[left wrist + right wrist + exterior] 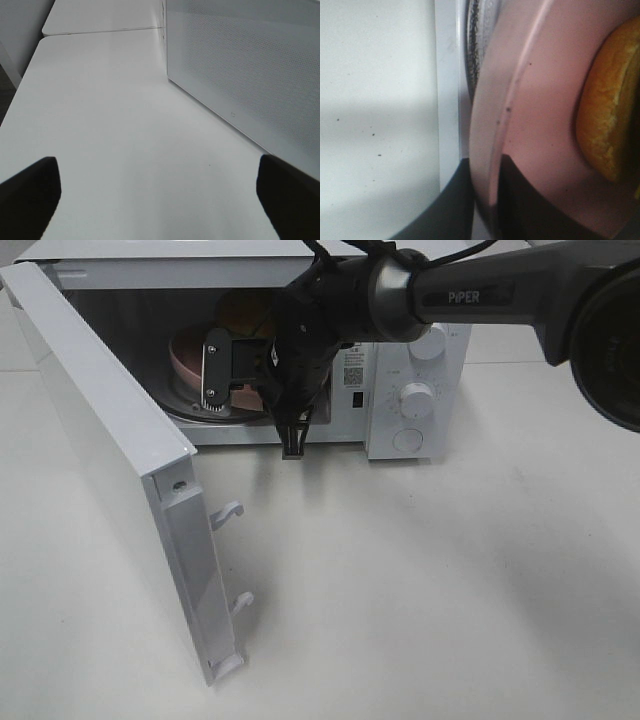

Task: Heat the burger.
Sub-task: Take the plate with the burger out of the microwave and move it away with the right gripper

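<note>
Pink plate pinched at its rim inside the open oven

Pink shows through the microwave's (400, 280) doorway in the upper middle of the high view: the plate (190, 365) sits on the glass turntable (195, 415) inside, and on it, towards the back, rests the burger (240, 310), only its golden bun visible. The right arm reaches across from the upper right of the frame, and the right gripper (485, 200) has its two dark fingers (520, 200) either side of the plate's raised rim, closed on it. Gripping the edge rather than the food lets the plate carry the burger, so the bun stays unsquashed. I judge the plate to be in place or nearly so, though how far it sits over the turntable's centre is hidden by the arm.

White door (110, 440) stands swung wide at the left of the frame, leaving the opening clear for the arm.

Over on that side, the left gripper (160, 200) hovers above bare table (125, 125) beside the door, jaws spread wide and holding nothing, perhaps waiting to push it shut.
</note>
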Motion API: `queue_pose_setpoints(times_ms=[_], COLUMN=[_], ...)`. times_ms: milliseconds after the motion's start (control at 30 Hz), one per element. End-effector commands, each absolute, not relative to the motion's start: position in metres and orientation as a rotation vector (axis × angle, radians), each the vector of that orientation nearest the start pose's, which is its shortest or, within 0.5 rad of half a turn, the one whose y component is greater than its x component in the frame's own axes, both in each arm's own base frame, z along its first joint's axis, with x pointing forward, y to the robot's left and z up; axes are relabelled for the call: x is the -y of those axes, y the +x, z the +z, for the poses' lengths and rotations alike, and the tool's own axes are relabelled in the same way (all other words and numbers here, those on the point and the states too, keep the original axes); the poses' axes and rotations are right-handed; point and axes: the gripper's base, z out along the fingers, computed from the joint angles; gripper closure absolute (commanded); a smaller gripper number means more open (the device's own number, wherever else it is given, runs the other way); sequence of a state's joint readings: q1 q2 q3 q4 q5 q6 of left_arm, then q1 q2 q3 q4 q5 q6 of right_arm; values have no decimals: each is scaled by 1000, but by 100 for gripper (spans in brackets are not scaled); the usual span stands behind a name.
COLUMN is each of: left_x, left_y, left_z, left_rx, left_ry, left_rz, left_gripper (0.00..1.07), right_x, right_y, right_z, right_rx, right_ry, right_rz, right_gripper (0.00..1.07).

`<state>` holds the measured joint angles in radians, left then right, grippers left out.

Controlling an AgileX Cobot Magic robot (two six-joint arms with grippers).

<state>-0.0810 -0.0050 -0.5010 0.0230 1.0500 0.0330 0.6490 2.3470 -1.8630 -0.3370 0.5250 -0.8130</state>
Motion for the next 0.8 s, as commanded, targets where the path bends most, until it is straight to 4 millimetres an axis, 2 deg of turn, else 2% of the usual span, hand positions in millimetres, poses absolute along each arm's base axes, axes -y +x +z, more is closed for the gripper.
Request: queue_pose_setpoints(times_ms=[33, 167, 267, 333, 567, 800], left_x=[-2, -2, -2, -2, -2, -2], left_y=[-8, -8, -8, -8, -8, -8], left_z=[278, 278, 278, 278, 278, 278], left_rx=[-1994, -1994, -1994, -1994, -1994, -1994], left_ry=[112, 112, 112, 112, 112, 112], left_rz=[-5, -5, -5, -5, -5, -4], left_gripper=[7, 7, 7, 7, 7, 7], right_x=[-295, -294, -293, -290, -287, -277], right_y=[423, 413, 410, 404, 399, 385], right_z=[162, 174, 174, 179, 189, 181], right_rx=[-1717, -1681, -1672, -1643, -1627, -1564], right_ry=[-1858, -1985, -2027, -2130, -2100, -2065], right_rz=[-387, -321, -302, -280, -288, -306], right_gripper=[107, 107, 107, 107, 107, 107])
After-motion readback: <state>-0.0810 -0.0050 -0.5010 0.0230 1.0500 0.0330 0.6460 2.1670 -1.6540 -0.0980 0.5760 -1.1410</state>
